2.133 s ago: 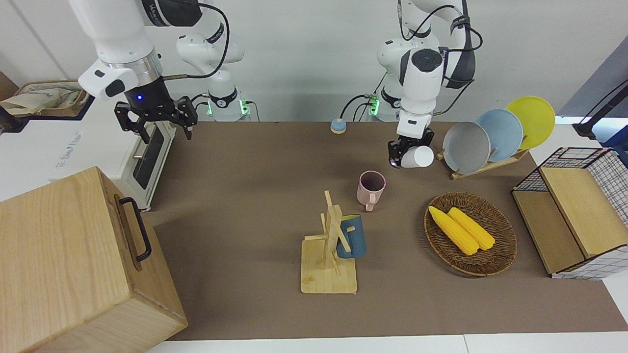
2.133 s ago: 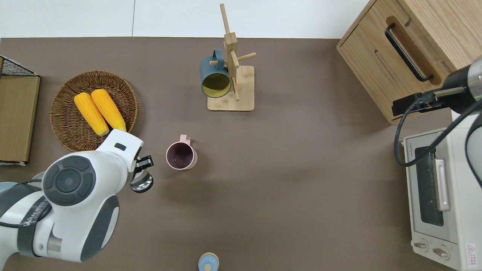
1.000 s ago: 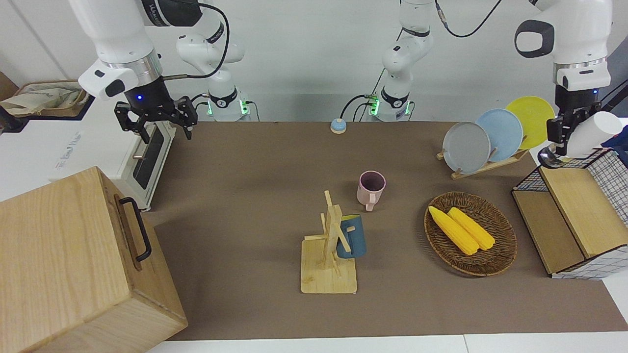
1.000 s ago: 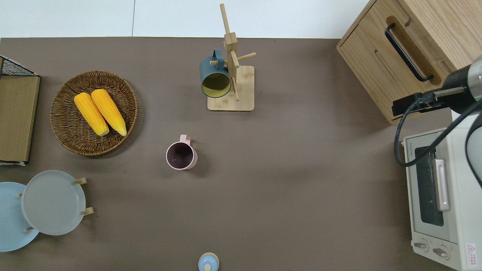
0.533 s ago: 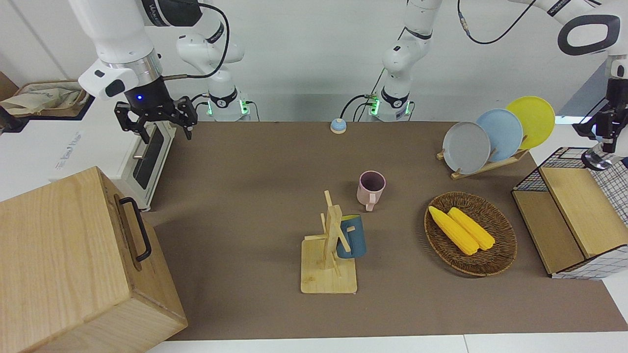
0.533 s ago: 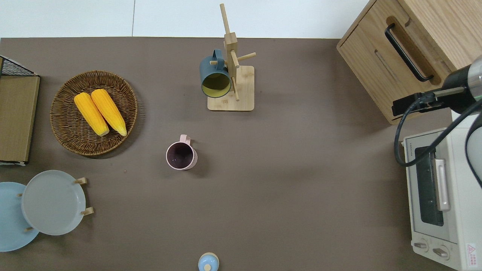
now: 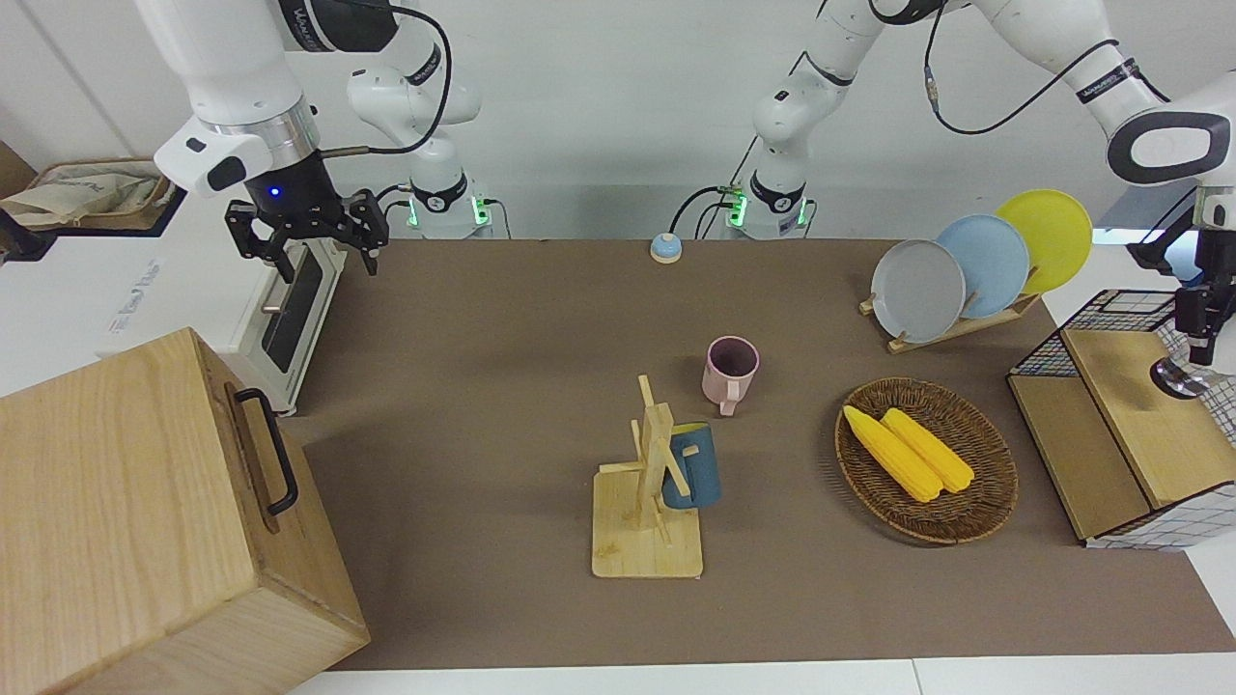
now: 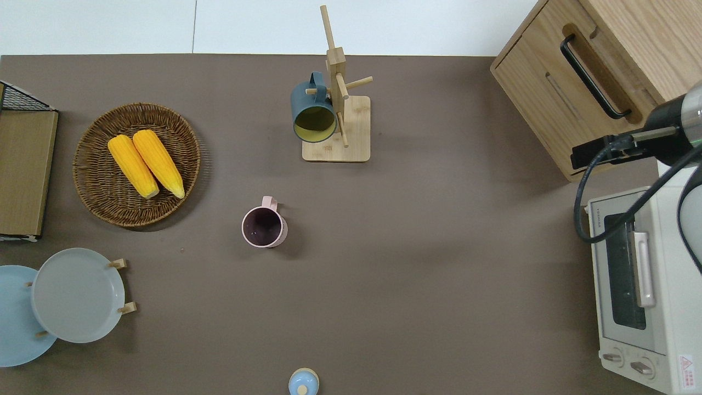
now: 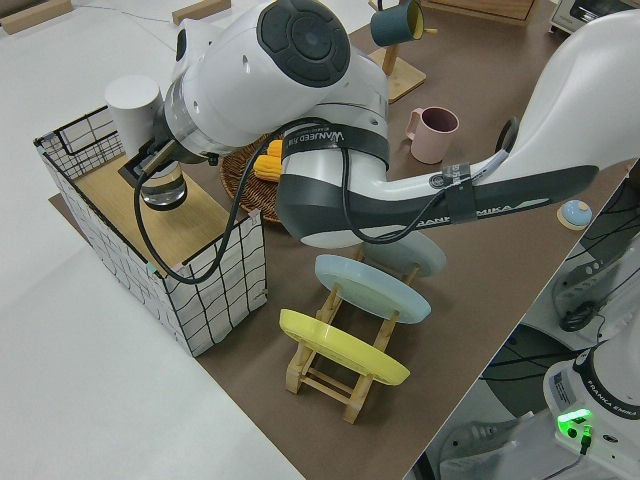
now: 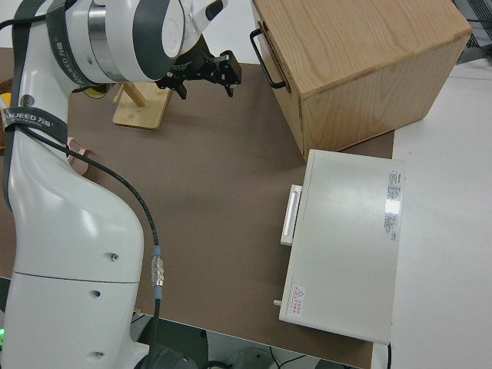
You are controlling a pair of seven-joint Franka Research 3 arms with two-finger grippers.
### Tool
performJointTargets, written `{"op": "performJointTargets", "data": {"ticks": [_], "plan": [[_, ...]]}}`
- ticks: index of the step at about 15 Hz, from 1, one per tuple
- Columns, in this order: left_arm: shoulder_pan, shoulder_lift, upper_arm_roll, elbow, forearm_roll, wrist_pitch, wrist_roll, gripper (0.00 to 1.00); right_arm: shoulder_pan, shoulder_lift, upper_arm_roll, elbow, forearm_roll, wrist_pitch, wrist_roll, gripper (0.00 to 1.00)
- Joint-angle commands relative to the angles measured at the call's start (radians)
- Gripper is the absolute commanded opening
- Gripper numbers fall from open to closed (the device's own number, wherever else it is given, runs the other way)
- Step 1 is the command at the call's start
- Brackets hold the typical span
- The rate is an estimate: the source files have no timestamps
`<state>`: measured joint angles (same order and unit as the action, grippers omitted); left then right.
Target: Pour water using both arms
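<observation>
the left jaws (image 9: 150, 178), pinching a white cylinder (image 9: 133, 98), have swung away from the pink mug (image 7: 731, 369) to over the wire basket (image 9: 215, 275), so pouring looks done; right arm parked.

The room is brightly and evenly lit from above, a cool white light with no dim corners. Shadows on the brown table mat (image 7: 483, 405) are soft and short: a faint one beside the pink mug (image 8: 265, 227), a broader blurred patch near the wooden box (image 7: 145, 521). The white oven (image 10: 346, 246) top carries a small glare spot. The side views bend slightly at their edges. Everything stands in focus, with no motion blur.
</observation>
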<state>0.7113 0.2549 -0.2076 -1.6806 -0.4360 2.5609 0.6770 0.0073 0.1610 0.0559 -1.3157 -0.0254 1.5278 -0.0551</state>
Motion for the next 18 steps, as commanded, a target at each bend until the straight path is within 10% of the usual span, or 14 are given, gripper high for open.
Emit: {"op": "performJointTargets", "data": {"ticks": [1,18], "plan": [[-0.001,0.020,0.001,0.039,-0.050,0.019,0.067,0.00,-0.018,-0.023,0.012,-0.026,0.007,0.000,-0.025,0.987],[0.022,0.037,-0.001,-0.028,-0.173,0.062,0.260,0.01,-0.018,-0.023,0.012,-0.026,0.007,0.002,-0.025,0.987]]}}
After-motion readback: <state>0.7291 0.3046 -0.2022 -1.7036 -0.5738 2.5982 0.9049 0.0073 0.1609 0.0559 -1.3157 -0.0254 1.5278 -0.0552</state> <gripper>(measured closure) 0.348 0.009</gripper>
